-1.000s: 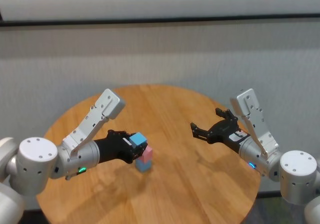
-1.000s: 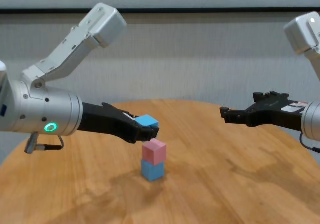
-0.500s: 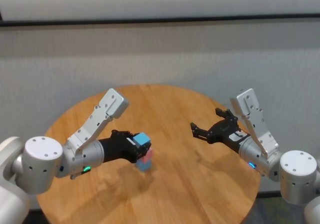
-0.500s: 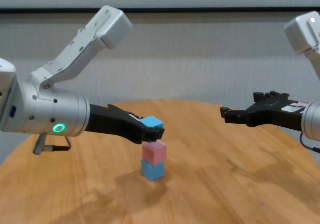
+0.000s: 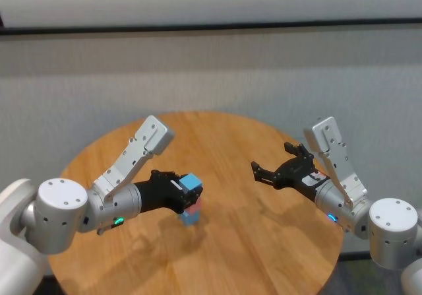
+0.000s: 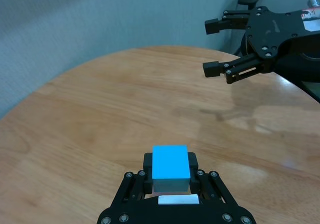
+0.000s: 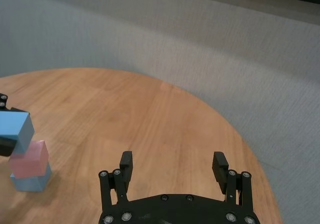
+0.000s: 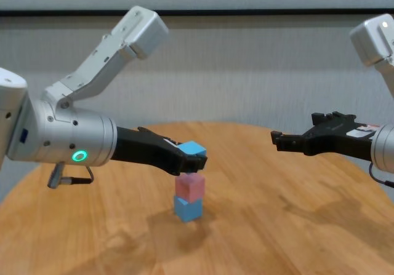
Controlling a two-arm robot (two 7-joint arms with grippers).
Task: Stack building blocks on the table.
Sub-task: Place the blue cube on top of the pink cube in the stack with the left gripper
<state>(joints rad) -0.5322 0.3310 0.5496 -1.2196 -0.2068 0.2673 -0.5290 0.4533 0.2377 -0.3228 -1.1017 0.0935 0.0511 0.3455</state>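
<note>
1. Jaws of our left gripper are pinched on a light blue block, which sits between the fingertips in the left wrist view.
2. Directly beneath those jaws stands a pink block on top of a second light blue block, the two forming a small stack on the counter.
3. We cannot tell whether the held block touches the pink one; in the chest view it sits right over it, shifted slightly toward our right side.
4. From the right wrist view the held block overlaps the upper corner of the pink block, with the bottom block under it.
5. Our right gripper hangs above the counter well apart from the stack, its jaws spread wide with nothing between them.
6. Behind the round wooden counter runs a grey wall.
</note>
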